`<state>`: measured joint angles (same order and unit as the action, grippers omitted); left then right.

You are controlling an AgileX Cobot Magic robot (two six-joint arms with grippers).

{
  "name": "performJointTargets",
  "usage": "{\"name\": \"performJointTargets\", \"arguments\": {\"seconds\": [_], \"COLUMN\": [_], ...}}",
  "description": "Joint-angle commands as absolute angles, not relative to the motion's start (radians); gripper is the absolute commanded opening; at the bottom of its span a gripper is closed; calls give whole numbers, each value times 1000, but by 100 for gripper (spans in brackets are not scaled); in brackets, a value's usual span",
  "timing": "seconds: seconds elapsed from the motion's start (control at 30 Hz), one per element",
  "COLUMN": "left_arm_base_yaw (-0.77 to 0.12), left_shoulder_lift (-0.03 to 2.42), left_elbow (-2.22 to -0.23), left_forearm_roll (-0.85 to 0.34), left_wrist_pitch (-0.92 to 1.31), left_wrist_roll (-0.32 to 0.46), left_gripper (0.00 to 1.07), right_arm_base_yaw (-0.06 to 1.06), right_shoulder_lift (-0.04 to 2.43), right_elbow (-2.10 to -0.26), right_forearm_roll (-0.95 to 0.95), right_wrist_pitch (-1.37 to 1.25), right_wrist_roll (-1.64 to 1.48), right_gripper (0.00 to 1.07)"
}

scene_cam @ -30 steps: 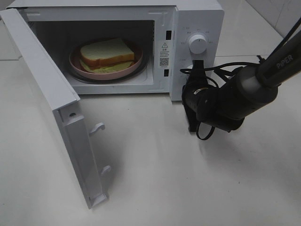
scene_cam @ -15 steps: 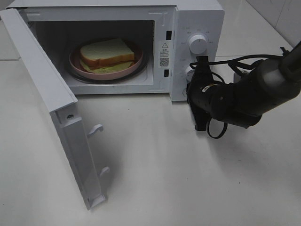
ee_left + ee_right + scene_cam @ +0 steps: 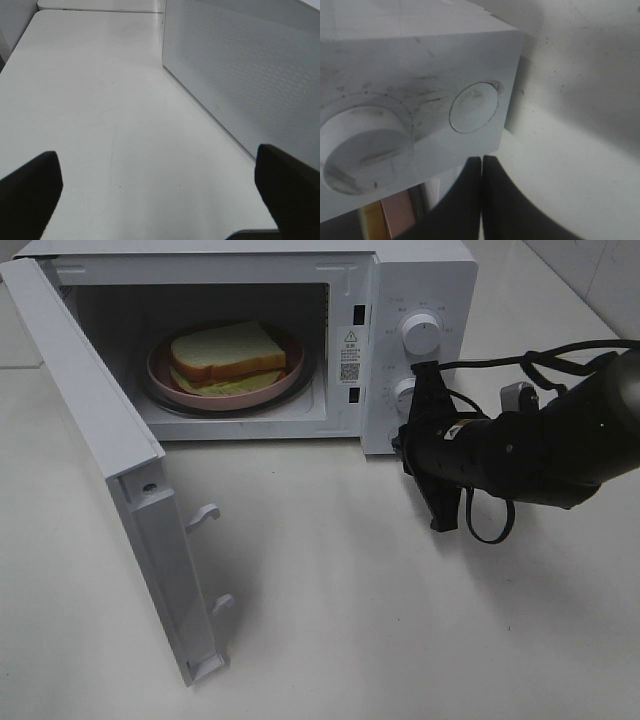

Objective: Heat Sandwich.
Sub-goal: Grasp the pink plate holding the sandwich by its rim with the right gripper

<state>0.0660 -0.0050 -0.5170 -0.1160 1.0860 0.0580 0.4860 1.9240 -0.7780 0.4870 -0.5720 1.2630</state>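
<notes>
Table (image 3: pixel 400 640): white. The widest open stretch lies in front of the microwave, between the door and the right arm.

Microwave (image 3: pixel 420 280): white, at the back of the table. Its door (image 3: pixel 90 430) is swung wide to the left of the cavity, with two latch hooks (image 3: pixel 205 512) on the free edge.

Right gripper (image 3: pixel 481 162): in front of the microwave's control panel, low on it, just off the front corner. The jaws are pressed together and hold nothing. The tips sit near a round button (image 3: pixel 474 107).

Left gripper (image 3: pixel 156 165): over bare table beside a dotted white face of the microwave; we cannot tell which face. The jaws are spread wide and hold nothing.

Plate (image 3: pixel 160 375): pink and round, inside the microwave cavity.

Sandwich (image 3: pixel 228 350): on the plate, inside the cavity. It has white bread with a tan crust, and pale green lettuce shows along the lower edge. It is smaller than the plate.

Knob (image 3: pixel 421 333): white, high on the panel. The marks around it are too small to read.

Writing: a warning-triangle label (image 3: pixel 350 337) and a QR code (image 3: pixel 349 370) sit on the frame right of the cavity. We cannot read the text.
</notes>
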Motion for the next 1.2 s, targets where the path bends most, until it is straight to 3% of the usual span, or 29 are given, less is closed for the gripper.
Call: {"name": "performJointTargets", "arguments": {"seconds": [0.03,0.37,0.87,1.2], "left_arm_base_yaw": [69,69,69,69], "left_shoulder_lift": [-11,-11,-11,-11], "left_elbow": [-516,-516,-516,-516], "left_forearm_roll": [-123,-123,-123,-123], "left_wrist_pitch": [1074,1074,1074,1074], "left_wrist_roll": [54,54,54,54], "left_gripper": [98,98,98,98], "right_arm_base_yaw": [483,483,483,483], "right_shoulder_lift": [1866,1719,1544,1481], "right_elbow": [-748,-687,-682,-737], "right_forearm_roll": [470,465,60,43], "right_wrist_pitch": [-539,-368,-12,301], "right_wrist_roll": [1197,978,880,592], "right_gripper": [2,3,4,6]}}
